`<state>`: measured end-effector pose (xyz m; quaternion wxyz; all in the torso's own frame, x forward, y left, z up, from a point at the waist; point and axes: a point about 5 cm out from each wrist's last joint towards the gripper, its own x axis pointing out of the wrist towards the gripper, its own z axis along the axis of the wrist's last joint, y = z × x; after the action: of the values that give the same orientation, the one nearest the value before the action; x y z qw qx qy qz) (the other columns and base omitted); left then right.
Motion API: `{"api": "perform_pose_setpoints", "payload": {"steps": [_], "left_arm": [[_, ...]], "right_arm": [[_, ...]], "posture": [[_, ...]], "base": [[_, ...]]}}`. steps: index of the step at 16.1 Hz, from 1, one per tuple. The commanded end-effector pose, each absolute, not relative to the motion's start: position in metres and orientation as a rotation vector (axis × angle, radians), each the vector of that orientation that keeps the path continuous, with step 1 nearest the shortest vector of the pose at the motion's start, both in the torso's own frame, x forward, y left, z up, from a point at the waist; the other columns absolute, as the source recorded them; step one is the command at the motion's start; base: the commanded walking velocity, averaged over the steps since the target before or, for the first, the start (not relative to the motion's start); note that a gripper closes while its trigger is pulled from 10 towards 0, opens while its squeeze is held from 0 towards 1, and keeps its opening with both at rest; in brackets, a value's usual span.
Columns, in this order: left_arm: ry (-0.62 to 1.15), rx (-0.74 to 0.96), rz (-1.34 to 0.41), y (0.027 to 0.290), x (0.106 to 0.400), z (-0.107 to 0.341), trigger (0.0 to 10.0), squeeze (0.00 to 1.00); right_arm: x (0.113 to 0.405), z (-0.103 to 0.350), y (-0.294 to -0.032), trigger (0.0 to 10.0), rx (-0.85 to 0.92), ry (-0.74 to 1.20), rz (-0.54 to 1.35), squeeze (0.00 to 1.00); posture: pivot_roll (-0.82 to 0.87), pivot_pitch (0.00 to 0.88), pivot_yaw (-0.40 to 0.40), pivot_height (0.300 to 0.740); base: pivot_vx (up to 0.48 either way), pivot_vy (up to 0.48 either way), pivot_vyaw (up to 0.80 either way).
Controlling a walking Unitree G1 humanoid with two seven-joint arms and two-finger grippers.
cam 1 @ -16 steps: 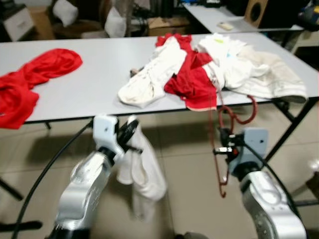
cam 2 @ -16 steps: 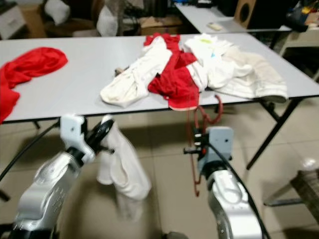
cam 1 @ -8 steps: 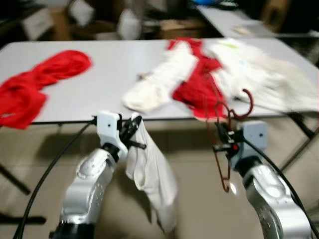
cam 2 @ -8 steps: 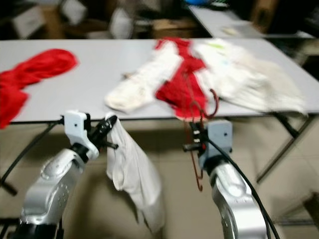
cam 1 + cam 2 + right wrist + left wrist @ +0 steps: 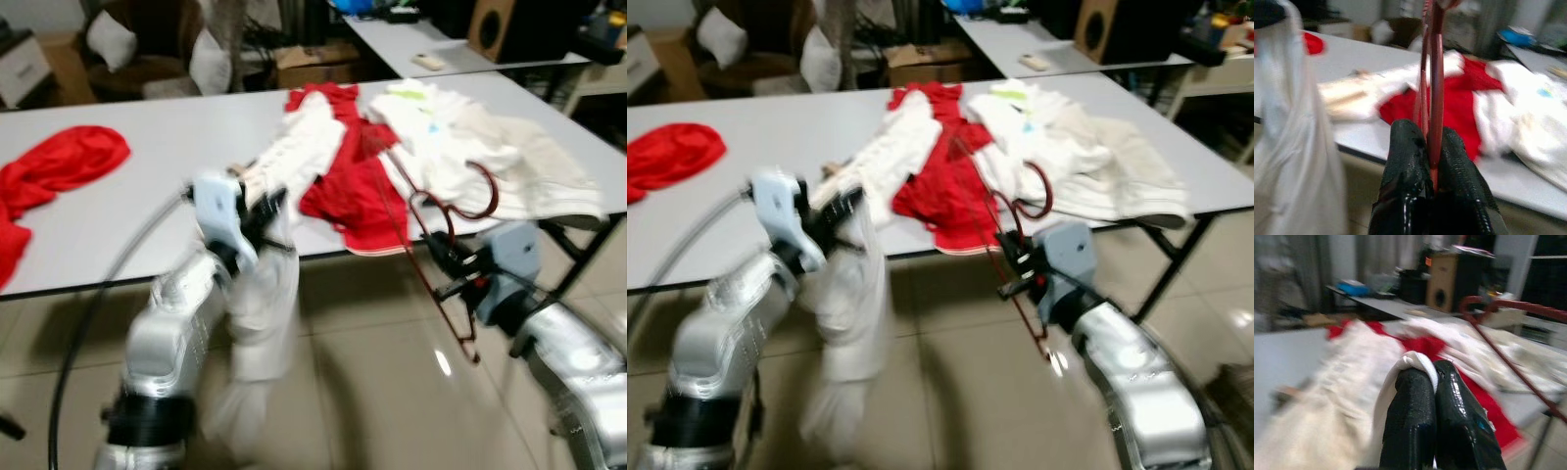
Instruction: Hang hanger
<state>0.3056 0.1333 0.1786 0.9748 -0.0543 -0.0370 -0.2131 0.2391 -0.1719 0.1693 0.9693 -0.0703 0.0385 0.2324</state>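
At the tabletop (image 5: 147,157) front edge, the right gripper (image 5: 453,277) has its jaws clamped on the red hanger (image 5: 431,230); the left gripper (image 5: 257,217) pinches a white garment (image 5: 260,323) over open floor (image 5: 372,392).

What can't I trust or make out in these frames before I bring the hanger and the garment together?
- White garment in the left tool: motion-blurred in both eye views, so its neck opening is unreadable.
- Red hanger in the right tool: its hook is cut off by the right wrist view's top edge.
- Clothes pile on the table: overlapping pieces hide how many there are.
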Motion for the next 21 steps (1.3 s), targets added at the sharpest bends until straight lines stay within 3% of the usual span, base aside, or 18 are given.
{"api": "perform_pose_setpoints", "payload": {"steps": [1,7,11,15,18,21], "left_arm": [[-0.078,-0.102,-0.395,0.14,0.311,0.185,10.0,0.0],[-0.114,-0.064,-0.445,0.133,0.336,0.212,10.0,0.0],[-0.101,0.028,-0.416,0.141,0.364,0.229,10.0,0.0],[-0.124,0.071,-0.407,0.148,0.387,0.252,10.0,0.0],[-0.192,0.03,-0.425,0.144,0.395,0.278,10.0,0.0],[-0.237,0.017,-0.444,0.144,0.396,0.294,10.0,0.0]], "right_arm": [[0.238,0.178,-0.173,10.0,-0.179,0.063,0.525,0.0],[0.23,0.204,-0.2,10.0,-0.309,0.074,0.626,0.0],[0.199,0.226,-0.206,10.0,-0.356,0.164,0.952,0.0],[0.189,0.231,-0.207,10.0,-0.329,0.243,1.091,0.0],[0.192,0.228,-0.2,10.0,-0.344,0.275,1.166,0.0],[0.21,0.225,-0.197,10.0,-0.385,0.238,1.127,0.0]], "posture": [[-0.12,0.0,0.032,0.74],[-0.12,0.0,0.044,0.74],[-0.13,0.0,0.042,0.74],[-0.11,0.0,0.028,0.74],[-0.1,0.0,0.02,0.74],[-0.09,0.0,0.004,0.74]], "base": [[0.326,0.0,0.0],[0.327,0.0,0.0],[0.332,0.0,0.0],[0.333,0.0,0.0],[0.334,0.0,0.0],[0.346,0.0,0.0]]}}
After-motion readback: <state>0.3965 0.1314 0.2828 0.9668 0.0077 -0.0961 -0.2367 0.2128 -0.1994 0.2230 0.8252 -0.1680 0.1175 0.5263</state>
